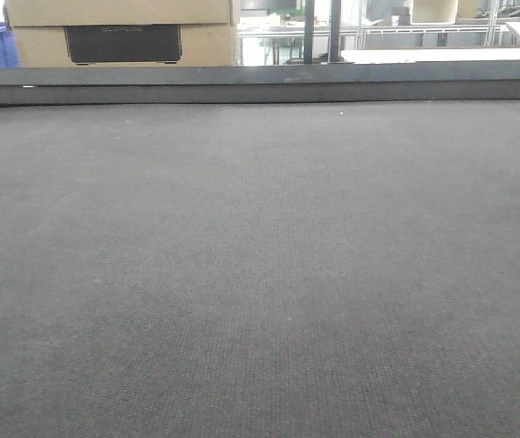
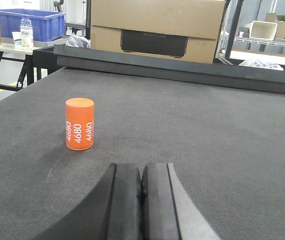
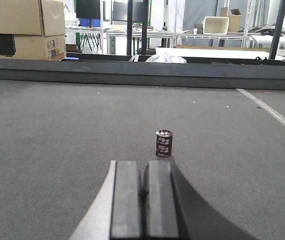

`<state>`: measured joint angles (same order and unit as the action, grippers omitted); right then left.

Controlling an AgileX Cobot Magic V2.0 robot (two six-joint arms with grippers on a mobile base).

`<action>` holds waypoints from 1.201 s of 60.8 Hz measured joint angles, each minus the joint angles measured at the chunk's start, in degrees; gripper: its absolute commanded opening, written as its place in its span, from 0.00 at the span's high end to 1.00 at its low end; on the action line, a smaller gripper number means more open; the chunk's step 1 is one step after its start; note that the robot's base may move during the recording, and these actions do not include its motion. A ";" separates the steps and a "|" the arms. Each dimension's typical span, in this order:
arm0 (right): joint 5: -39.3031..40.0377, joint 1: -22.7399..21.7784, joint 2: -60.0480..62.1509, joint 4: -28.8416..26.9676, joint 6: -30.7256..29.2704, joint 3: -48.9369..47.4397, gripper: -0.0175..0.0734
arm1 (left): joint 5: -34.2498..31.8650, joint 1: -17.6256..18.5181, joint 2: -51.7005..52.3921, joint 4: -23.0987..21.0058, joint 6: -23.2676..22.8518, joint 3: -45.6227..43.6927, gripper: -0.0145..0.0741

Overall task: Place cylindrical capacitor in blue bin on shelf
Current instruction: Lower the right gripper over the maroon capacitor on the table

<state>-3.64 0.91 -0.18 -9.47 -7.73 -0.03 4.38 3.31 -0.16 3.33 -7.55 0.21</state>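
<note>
Since the right gripper is closed on nothing — like the left gripper — advancing unopened would likely topple the small dark cylindrical capacitor standing just ahead of it on the grey woven mat.

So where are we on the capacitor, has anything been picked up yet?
Nothing done yet. The capacitor stands upright on the mat, untouched, just ahead of the right tool, which is shut and empty. The left tool is shut too, facing an orange cylinder. Left: open, grasp, carry to the shelf bin, which I can't see here.
</note>
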 measured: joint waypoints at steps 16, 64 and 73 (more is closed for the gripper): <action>0.00 0.00 0.00 0.00 0.00 0.00 0.99 | -0.41 0.00 0.00 0.00 0.00 0.00 0.96; 4.24 0.00 0.13 -0.98 0.00 -6.26 0.99 | -1.32 0.00 -0.18 1.01 0.00 -8.25 0.95; -1.58 0.00 -1.73 -1.35 0.00 -18.76 0.98 | 5.00 0.00 -3.86 4.56 0.00 -18.50 0.74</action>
<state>-5.22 0.91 -1.91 -10.82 -7.73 -18.78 9.39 3.31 -4.03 7.89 -7.55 -18.29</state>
